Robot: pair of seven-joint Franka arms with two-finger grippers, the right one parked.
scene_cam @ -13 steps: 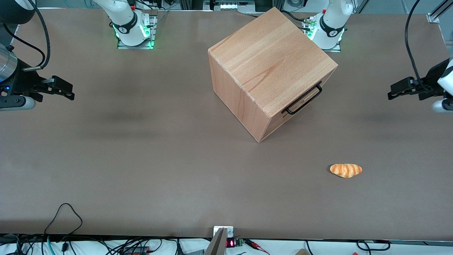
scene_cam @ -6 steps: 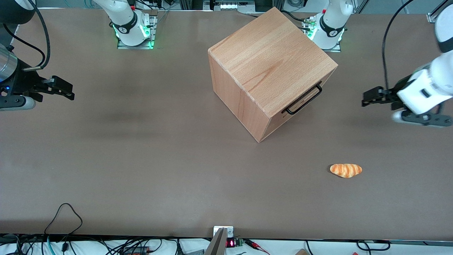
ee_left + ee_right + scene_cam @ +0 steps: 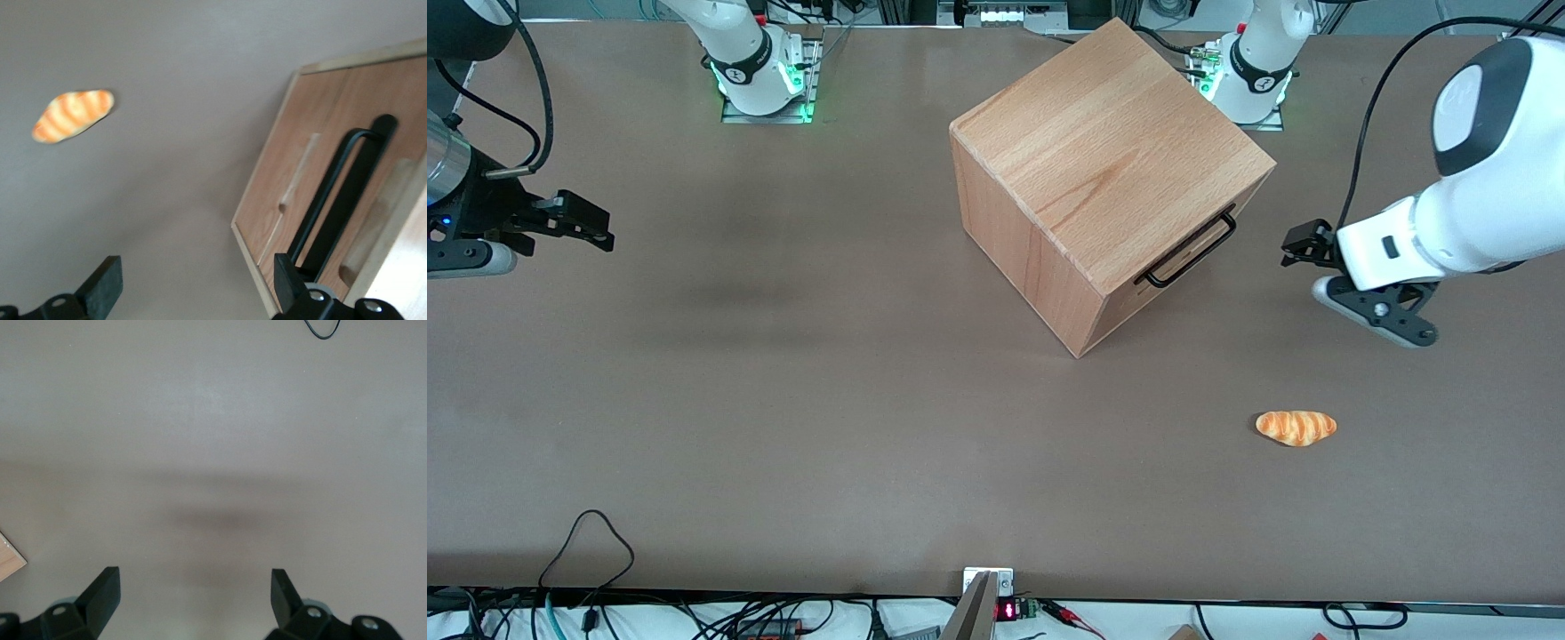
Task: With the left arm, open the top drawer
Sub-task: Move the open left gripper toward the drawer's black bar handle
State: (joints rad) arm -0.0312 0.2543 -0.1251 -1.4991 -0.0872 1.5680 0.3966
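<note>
My gripper (image 3: 1294, 246): fingers spread wide, holding nothing, hovering above the table (image 3: 783, 400) in front of the cabinet's (image 3: 1103, 151) drawer face, near its handle (image 3: 1192, 251) but apart from it.
Top drawer (image 3: 1169, 267): shut flush in the cabinet; in my wrist view the handle (image 3: 340, 200) sits just past one fingertip (image 3: 288, 280).
My left arm (image 3: 1467, 213): reaching in from the working end.
Croissant (image 3: 1296, 428): on the table, nearer the front camera than my gripper.

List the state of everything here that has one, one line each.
top drawer: shut, flush with the cabinet front, handle untouched.
left arm's end effector: open, holding nothing, in the air in front of the drawer, apart from the handle.
croissant: lying flat on the table, nearer the front camera than the cabinet.
</note>
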